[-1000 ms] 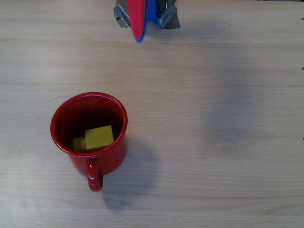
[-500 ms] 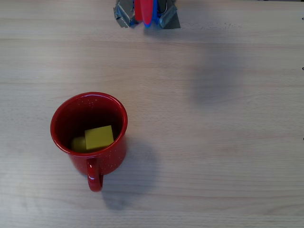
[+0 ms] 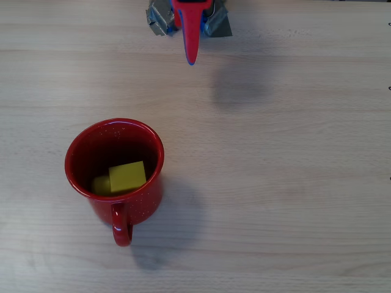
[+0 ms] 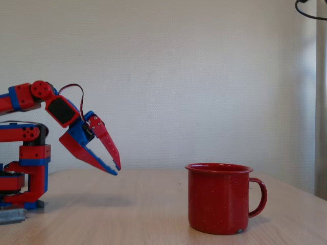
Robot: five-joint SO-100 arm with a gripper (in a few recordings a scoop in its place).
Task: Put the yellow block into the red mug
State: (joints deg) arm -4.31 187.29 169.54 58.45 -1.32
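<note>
1. The yellow block (image 3: 127, 176), a small bright-yellow cube, lies tilted inside the red mug (image 3: 143, 201).
2. The red mug (image 4: 217, 201) is glossy with white speckles and stands upright on the desk (image 3: 275, 183); in the overhead view its loop handle points toward the bottom edge.

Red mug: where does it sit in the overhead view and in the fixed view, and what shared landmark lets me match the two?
Overhead view: the red mug sits lower left, handle toward the bottom edge, with the yellow block inside.
Fixed view: the mug stands right of centre on the table, handle to the right; its wall hides the inside.
Shared landmark: the red-and-blue gripper, apart from the mug.
</note>
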